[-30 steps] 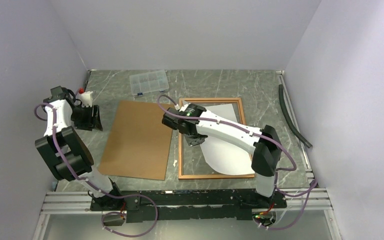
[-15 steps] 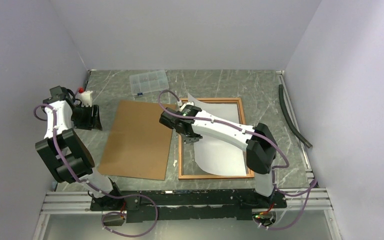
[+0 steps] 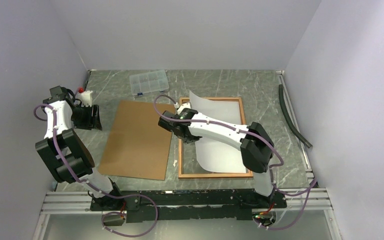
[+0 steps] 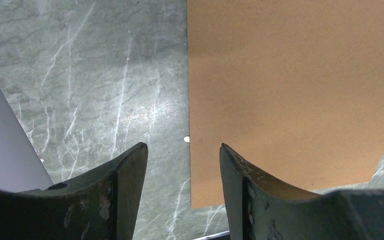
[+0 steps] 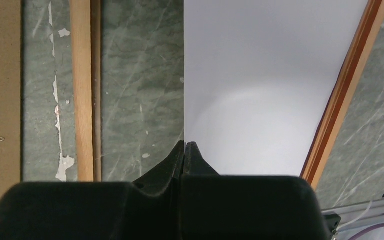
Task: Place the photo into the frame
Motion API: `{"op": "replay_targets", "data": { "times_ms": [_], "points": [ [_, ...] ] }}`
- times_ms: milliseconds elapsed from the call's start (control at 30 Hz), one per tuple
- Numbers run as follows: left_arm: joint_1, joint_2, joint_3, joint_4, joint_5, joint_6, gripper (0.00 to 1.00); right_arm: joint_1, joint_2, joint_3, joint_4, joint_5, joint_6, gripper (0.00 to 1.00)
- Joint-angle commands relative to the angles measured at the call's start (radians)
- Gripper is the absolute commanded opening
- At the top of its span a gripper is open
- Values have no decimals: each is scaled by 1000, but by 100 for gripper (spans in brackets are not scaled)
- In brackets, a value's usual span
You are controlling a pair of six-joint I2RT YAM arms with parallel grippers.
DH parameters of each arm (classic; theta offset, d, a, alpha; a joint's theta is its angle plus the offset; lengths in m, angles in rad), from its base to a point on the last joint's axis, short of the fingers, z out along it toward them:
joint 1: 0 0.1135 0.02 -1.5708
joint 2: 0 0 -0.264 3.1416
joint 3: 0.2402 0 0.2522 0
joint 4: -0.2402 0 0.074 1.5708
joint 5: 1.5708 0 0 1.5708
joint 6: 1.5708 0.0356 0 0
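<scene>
The photo [image 3: 221, 154] lies white back up inside the frame [image 3: 210, 175], curled, with its far corner lifted over the frame's far rail. My right gripper [image 3: 189, 138] is shut on the photo's left edge, just inside the frame's left rail. In the right wrist view the jaws [image 5: 185, 146] are pinched together on that edge of the white sheet [image 5: 260, 85], between the left rail [image 5: 83, 90] and the right rail [image 5: 341, 97]. My left gripper [image 3: 88, 118] is open and empty at the far left, over the brown backing board's edge [image 4: 290, 85].
The brown backing board [image 3: 137, 139] lies left of the frame. A clear plastic compartment box [image 3: 149, 81] sits at the back. A black hose [image 3: 292, 116] runs along the right wall. A small white and red part sits on my left wrist.
My right gripper has moved down, and the photo has shifted a little left. The photo's far corner has risen over the frame's far rail. The left arm has not moved.
</scene>
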Motion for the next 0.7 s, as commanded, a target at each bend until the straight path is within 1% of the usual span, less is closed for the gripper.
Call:
{"op": "replay_targets", "data": {
  "times_ms": [0,267,533,667],
  "points": [
    [-1,-7,0,15,7,13,61,2,11,6,82,34,-61,0],
    [0,-3,2,13,4,17,61,43,50,-17,129,1,-113,0],
    [-1,-2,3,13,6,12,61,75,79,-28,129,-5,-98,0],
    [-1,-3,3,12,6,13,63,73,87,-27,108,24,-74,0]
  ]
}}
